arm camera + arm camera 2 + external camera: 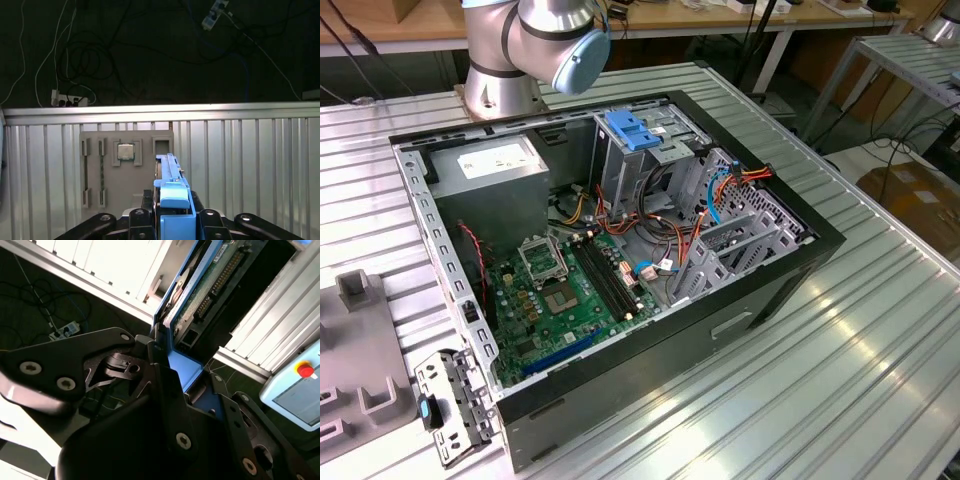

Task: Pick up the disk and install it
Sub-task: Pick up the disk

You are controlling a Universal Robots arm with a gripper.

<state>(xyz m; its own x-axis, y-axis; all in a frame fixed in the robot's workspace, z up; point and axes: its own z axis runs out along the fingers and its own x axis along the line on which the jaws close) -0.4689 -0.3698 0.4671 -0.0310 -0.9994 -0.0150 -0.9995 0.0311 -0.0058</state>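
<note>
Between the jaws of the gripper (172, 220), clamped shut on its blue frame, the disk (169, 172) hangs edge-on over a grey fixture tray (125, 185). Gripped only by that plastic edge, it could tilt or slip, and may snag the loose cables (612, 215) inside the open computer case (720, 320). Underneath runs a ribbed aluminium counter (860, 350); beyond it lies dark floor with a power strip (67, 97).

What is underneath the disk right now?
In the first wrist view, a grey fixture plate carrying a square chip lies on the ribbed table below the disk. The disk and jaws cover the plate's nearest part.
</note>
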